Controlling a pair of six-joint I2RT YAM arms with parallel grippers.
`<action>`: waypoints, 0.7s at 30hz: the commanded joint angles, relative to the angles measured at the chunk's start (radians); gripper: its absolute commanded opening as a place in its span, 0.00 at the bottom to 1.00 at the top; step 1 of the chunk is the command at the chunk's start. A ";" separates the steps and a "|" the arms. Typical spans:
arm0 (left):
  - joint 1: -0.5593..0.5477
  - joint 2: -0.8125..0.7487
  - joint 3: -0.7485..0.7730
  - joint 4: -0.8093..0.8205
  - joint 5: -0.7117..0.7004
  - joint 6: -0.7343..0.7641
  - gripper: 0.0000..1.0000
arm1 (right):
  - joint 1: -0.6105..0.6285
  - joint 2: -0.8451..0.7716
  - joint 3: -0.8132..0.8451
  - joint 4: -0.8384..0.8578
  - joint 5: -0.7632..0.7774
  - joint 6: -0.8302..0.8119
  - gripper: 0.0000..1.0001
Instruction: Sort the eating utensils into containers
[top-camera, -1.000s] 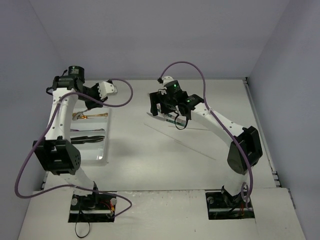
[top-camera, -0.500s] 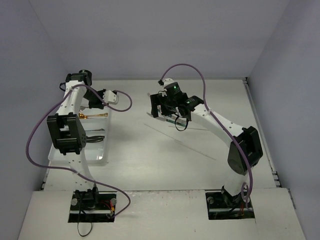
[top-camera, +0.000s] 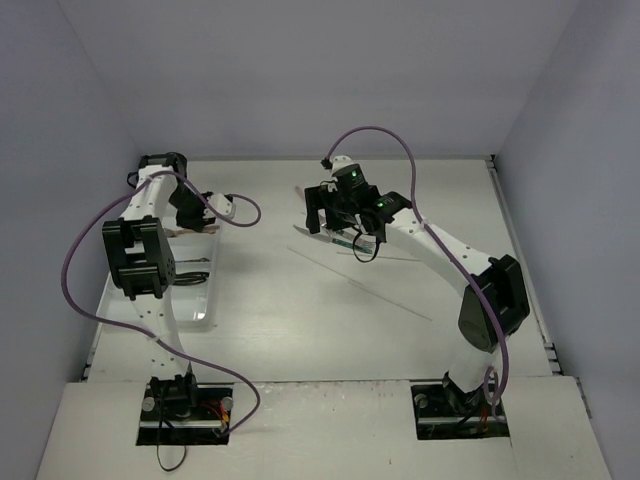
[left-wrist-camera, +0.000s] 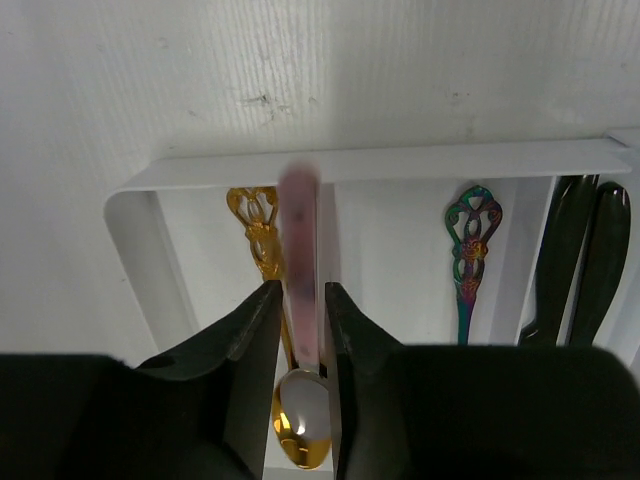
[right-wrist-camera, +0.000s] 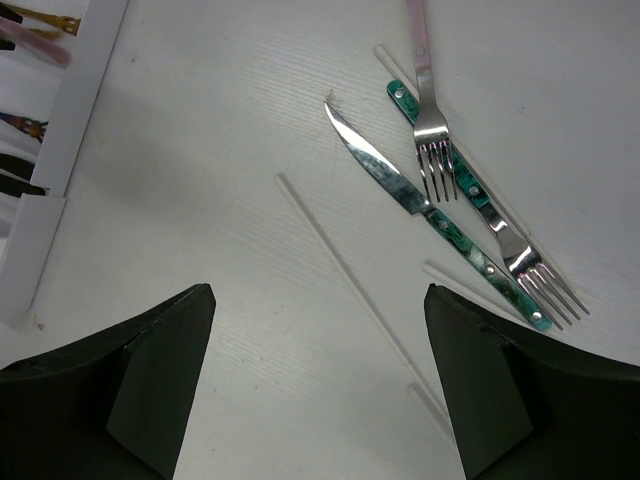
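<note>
Top external: table (top-camera: 300, 330), white tray (top-camera: 200, 310) at its left side under L arm. R gripper (right-wrist-camera: 318, 295) has jaws spread wide, empty, above a loose green-handled knife (right-wrist-camera: 400, 190), pink-handled fork (right-wrist-camera: 428, 120) and pale stick (right-wrist-camera: 340, 260). L gripper (left-wrist-camera: 300, 290) straddles a blurred pink-handled spoon (left-wrist-camera: 298, 215) over the tray's end compartment, beside a gold spoon (left-wrist-camera: 258, 225). It's being let go.

No legible text anywhere (perhaps too small).
</note>
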 joint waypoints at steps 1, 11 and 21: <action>0.017 -0.024 0.039 -0.024 -0.021 0.037 0.25 | -0.013 -0.061 0.005 0.025 0.024 0.006 0.83; 0.015 -0.036 0.291 -0.023 0.088 -0.259 0.47 | -0.027 -0.026 0.029 0.022 0.117 0.016 0.81; 0.017 -0.104 0.533 -0.023 0.256 -0.958 0.65 | -0.041 0.324 0.294 -0.037 0.239 -0.002 0.66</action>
